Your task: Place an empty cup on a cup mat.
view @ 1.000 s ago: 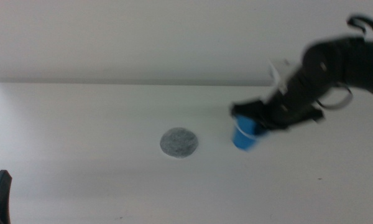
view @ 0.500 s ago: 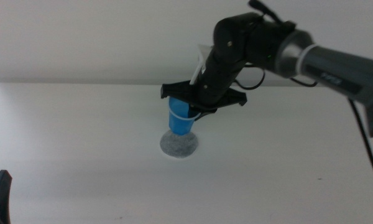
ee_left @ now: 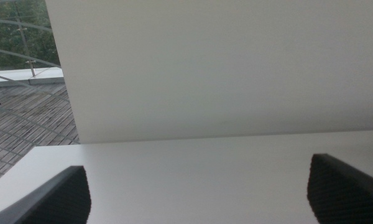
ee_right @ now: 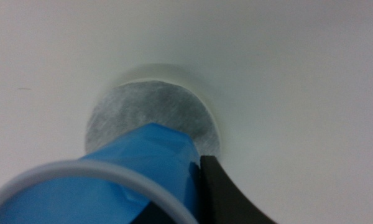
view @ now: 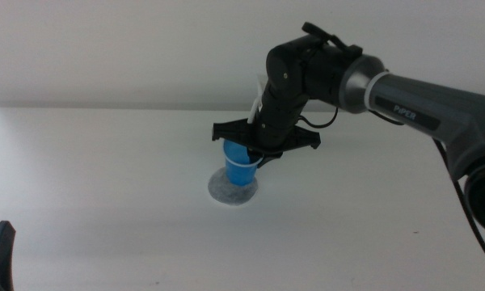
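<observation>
Now lowered almost onto the mat [view: 232, 191], cup [view: 240, 164] pinched in right gripper [view: 263, 144] fingers; release next, left gripper [ee_left: 199, 193] fingers spread.

Bright blue cup [view: 239, 163] with white rim; speckled grey cup mat [view: 225, 192].

Evenly and softly lit from above, bright on the white table [view: 105, 162] without glare, faint shadow only around the cup mat [ee_right: 149, 112], soft and slightly grainy throughout, blurred on the cup [ee_right: 143, 162] close beside the right gripper's dark jaw.
</observation>
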You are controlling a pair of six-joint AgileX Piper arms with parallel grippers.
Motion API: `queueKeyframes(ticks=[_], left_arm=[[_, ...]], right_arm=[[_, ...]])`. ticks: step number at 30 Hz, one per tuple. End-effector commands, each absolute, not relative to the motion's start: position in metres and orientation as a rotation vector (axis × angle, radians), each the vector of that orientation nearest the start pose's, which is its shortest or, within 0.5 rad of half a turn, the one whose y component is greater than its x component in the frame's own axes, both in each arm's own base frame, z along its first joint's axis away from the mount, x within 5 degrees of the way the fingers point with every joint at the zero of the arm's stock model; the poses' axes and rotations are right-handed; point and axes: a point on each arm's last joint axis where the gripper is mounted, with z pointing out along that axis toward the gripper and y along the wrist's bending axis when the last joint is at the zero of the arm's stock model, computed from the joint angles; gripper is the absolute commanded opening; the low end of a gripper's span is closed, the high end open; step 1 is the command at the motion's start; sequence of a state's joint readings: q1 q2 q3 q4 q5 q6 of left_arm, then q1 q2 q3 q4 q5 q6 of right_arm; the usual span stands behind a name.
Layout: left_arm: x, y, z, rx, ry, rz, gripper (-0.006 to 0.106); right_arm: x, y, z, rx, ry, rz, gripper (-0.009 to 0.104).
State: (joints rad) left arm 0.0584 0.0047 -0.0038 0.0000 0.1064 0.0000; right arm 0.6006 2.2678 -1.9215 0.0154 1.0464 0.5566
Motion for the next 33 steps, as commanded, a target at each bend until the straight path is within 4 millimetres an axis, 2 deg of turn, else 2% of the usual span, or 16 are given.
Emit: queueKeyframes(ticks=[1,13,16,21,27,30,33], left_arm=[[0.055,0.003,0.194,-0.039,1.580,0.039,0.094],[0.055,0.003,0.194,-0.039,1.580,0.039,0.094],[0.055,0.003,0.194,-0.039,1.580,0.039,0.094],[0.055,0.003,0.194,-0.039,1.580,0.039,0.094],[0.055,0.003,0.194,-0.039,1.580,0.039,0.094],[0.055,0.003,0.194,-0.039,1.580,0.039,0.094],[0.055,0.003,0.194,-0.039,1.580,0.039,0.094]], right_arm=[[0.398,0.277,0.179,-0.070,2.915,0.212,0.000],[0.398,0.283,0.161,-0.069,2.928,0.191,0.000],[0.399,0.282,0.161,-0.073,2.925,0.183,0.003],[0.398,0.283,0.161,-0.060,2.929,0.182,0.024],[0.395,0.287,0.167,-0.045,2.922,0.226,0.061],[0.393,0.286,0.185,-0.049,2.888,0.262,0.073],[0.388,0.280,0.219,-0.099,2.830,0.277,0.074]])
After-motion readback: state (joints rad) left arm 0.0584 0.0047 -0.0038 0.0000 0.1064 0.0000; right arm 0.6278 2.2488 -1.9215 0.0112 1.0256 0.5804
